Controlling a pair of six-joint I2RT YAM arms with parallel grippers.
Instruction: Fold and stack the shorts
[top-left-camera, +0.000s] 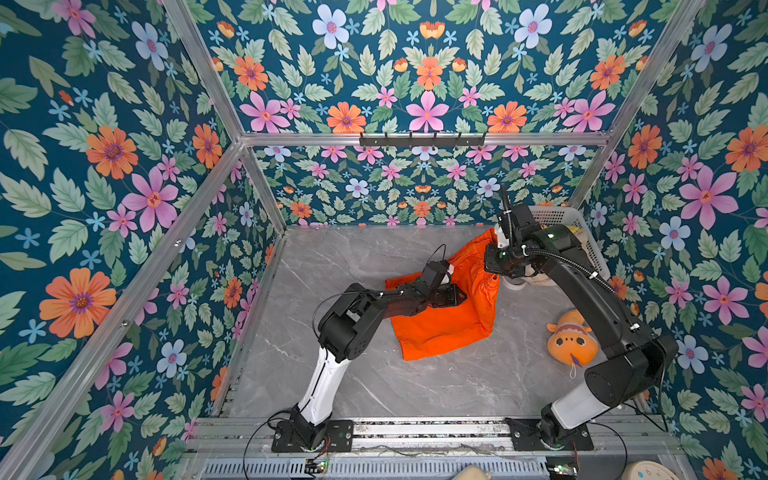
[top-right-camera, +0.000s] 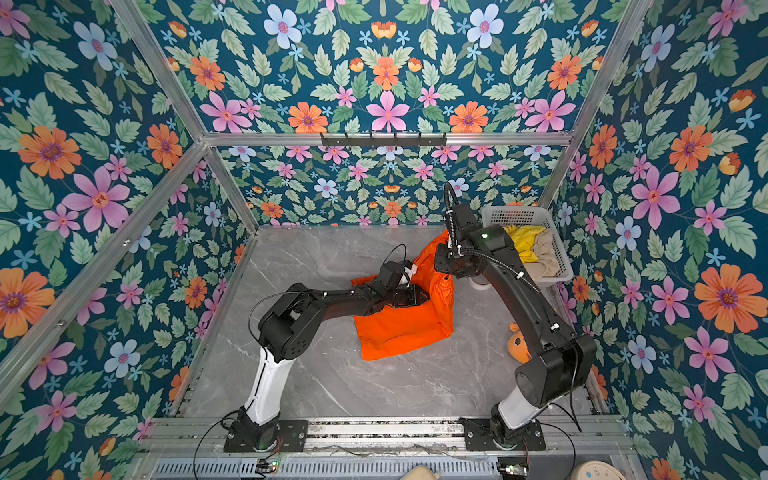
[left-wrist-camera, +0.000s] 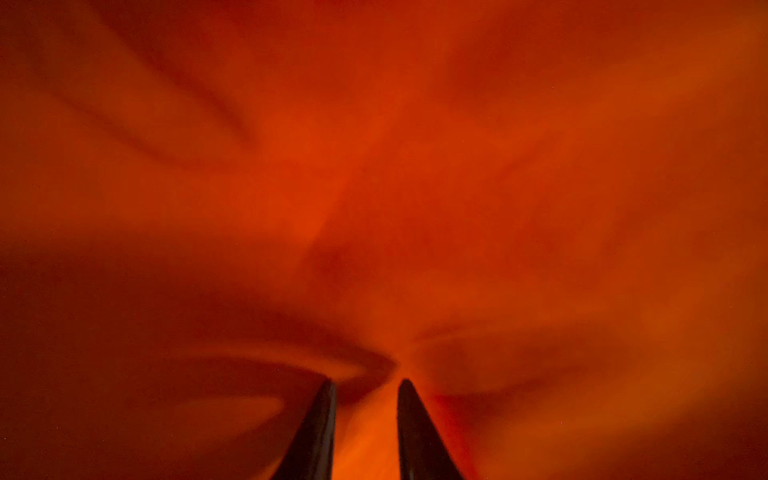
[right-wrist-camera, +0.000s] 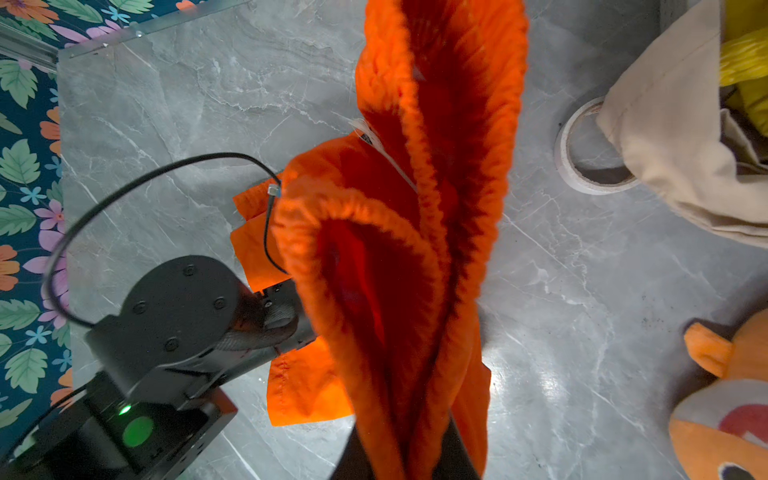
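Observation:
The orange shorts (top-left-camera: 440, 328) hang by their gathered elastic waistband (right-wrist-camera: 415, 208), the leg ends resting on the grey marble table (top-left-camera: 332, 374). My right gripper (right-wrist-camera: 405, 457) is shut on the waistband and holds it up at the back right in both top views (top-right-camera: 446, 241). My left gripper (left-wrist-camera: 368, 415) is pushed into the shorts' side (top-left-camera: 457, 297). Its dark fingertips (left-wrist-camera: 328, 415) stand close together with orange cloth showing between them, and cloth fills the left wrist view. The yellow shorts (top-right-camera: 523, 241) and the beige shorts (top-right-camera: 546, 257) lie bunched in the white basket (top-right-camera: 515, 216).
An orange-and-white plush fish (top-left-camera: 571, 338) lies on the table at the right, beside the right arm. A white tape roll (right-wrist-camera: 582, 174) sits on the table next to the basket, under the overhanging beige cloth (right-wrist-camera: 665, 145). Flowered walls close in the table.

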